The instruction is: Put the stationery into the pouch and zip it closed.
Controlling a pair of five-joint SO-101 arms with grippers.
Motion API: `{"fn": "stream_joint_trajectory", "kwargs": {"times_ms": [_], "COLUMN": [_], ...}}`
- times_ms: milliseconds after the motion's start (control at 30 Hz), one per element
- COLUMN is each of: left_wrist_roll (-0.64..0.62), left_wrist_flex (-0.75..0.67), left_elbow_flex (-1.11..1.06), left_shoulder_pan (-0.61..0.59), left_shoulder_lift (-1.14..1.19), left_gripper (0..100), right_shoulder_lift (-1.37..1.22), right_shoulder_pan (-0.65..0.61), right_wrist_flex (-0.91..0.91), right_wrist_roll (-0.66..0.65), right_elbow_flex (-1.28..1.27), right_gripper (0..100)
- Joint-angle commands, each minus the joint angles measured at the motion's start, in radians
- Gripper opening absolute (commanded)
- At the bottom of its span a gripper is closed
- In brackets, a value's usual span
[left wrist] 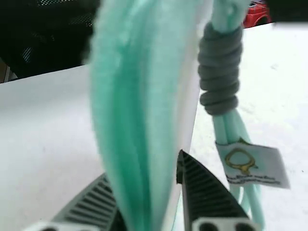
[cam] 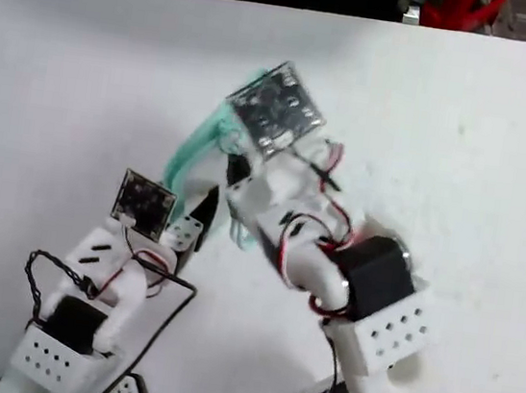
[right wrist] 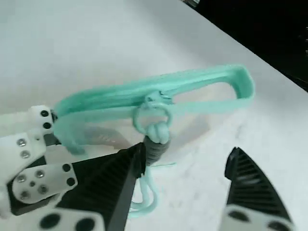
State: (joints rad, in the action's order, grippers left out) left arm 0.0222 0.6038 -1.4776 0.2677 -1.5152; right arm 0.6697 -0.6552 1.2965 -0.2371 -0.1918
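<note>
While the left gripper (left wrist: 144, 175) clamped the mint-green fabric pouch (left wrist: 139, 110), that pouch's long axis ran crosswise before the open right gripper (right wrist: 188, 151). The ring-shaped zip pull (right wrist: 151, 118) sat just beyond one jaw.

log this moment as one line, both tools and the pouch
left tool: shut on mint pouch edge | right tool: open at zip pull cord, not gripping

The left arm (cam: 88, 275) and right arm (cam: 389, 344) are white plastic with rows of small holes (cam: 397, 330), black motors (cam: 370, 269) and red and black cables (cam: 344, 229). The left hand (left wrist: 142, 166) and right hand (right wrist: 187, 148) have dark ribbed fingers (right wrist: 248, 185).
</note>
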Motion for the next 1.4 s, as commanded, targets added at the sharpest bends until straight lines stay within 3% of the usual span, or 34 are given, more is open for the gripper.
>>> {"fn": "stream_joint_trajectory", "kwargs": {"times_ms": [0,167,500,700,800,1100,1367], "left_wrist_roll": [0.008,0.009,0.009,0.009,0.008,-0.098,-0.08], "left_wrist_flex": [-0.023,-0.018,-0.017,-0.017,-0.008,0.249,0.164], "left_elbow_flex": [0.011,0.005,0.005,0.009,0.032,0.258,0.273], "left_shoulder_pan": [-0.004,0.038,0.038,0.031,0.03,0.007,-0.012], "left_shoulder_lift": [-0.015,-0.015,-0.015,-0.015,-0.015,-0.015,-0.015], "left_gripper": [13,13,13,13,14,20,20], "right_shoulder_lift": [0.065,0.085,0.087,0.097,0.116,0.277,0.303], "right_shoulder_pan": [-0.081,-0.102,0.01,0.027,0.021,0.022,0.024], "right_wrist_flex": [0.001,-0.119,-0.332,-0.453,-0.45,-0.357,-0.295], "right_wrist_roll": [-0.015,-0.017,-0.02,-0.091,-0.107,-0.109,-0.11], "right_elbow_flex": [0.003,-0.041,-0.269,-0.324,-0.328,-0.328,-0.328], "right_gripper": [25.8,25.8,25.0,0.8,1.7,1.9,1.9]}}
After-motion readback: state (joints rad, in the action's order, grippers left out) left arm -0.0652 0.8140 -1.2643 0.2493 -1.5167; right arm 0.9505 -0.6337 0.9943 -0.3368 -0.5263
